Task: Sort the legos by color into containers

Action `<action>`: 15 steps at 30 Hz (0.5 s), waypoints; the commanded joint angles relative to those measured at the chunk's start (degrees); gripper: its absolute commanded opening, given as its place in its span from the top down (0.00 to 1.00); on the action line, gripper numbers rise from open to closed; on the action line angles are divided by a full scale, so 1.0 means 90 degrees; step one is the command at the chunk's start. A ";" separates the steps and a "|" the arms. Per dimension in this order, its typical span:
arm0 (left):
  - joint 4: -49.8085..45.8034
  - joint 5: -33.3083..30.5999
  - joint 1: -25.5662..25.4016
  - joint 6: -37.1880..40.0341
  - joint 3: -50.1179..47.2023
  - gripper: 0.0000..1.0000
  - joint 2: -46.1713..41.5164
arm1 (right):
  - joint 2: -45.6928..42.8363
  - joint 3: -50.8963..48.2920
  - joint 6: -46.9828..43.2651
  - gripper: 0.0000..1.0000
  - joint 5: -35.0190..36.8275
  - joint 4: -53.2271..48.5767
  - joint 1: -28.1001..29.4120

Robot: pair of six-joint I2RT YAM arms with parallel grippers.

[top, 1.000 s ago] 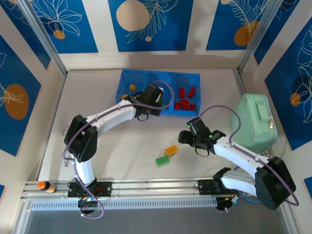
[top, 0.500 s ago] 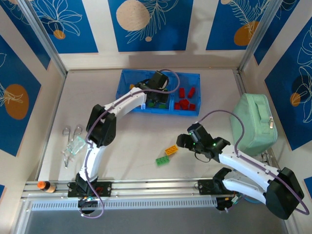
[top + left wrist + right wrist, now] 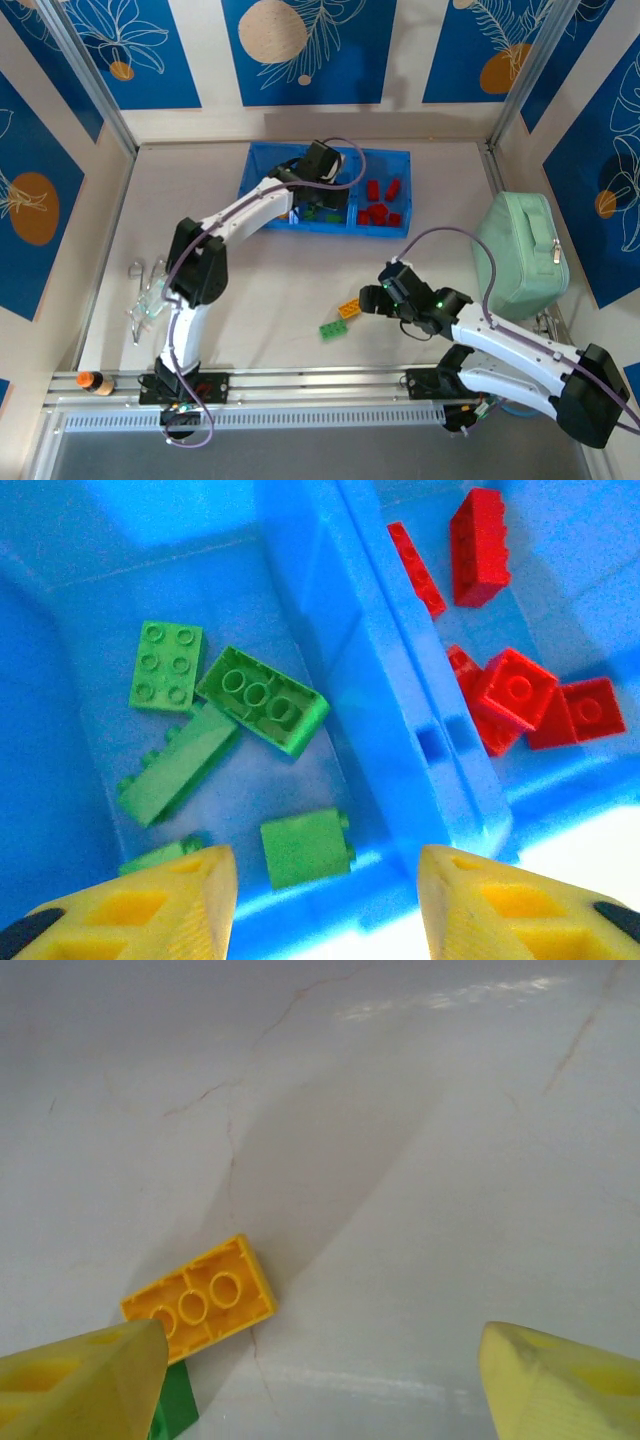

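The overhead camera sits high behind my two bases and looks forward and down across the whole counter to the blue bin near the back wall. My left wrist camera hangs close over that bin, facing down past my left fingers onto the green bricks and red bricks; the overhead view takes in both compartments too. My right wrist camera is low over the counter, looking past my right fingers at the yellow brick, which the overhead view also catches.
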 commanded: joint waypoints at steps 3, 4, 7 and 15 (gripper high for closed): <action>0.0831 0.0050 -0.0048 -0.0016 -0.1361 0.49 -0.1454 | 0.0194 0.0615 -0.1102 0.13 -0.0444 -0.0122 0.0218; 0.0979 0.0002 -0.0046 0.0002 -0.1635 0.49 -0.1649 | 0.0295 0.0706 -0.1083 0.13 -0.0401 -0.0188 0.0303; 0.1235 -0.0221 -0.0038 0.0082 -0.2360 0.50 -0.2163 | 0.0834 0.1039 -0.0968 0.12 -0.0271 -0.0471 0.0648; 0.1573 -0.0505 0.0078 -0.0249 -0.4149 0.50 -0.3267 | 0.2245 0.1751 -0.0075 0.10 -0.0040 -0.0884 0.1661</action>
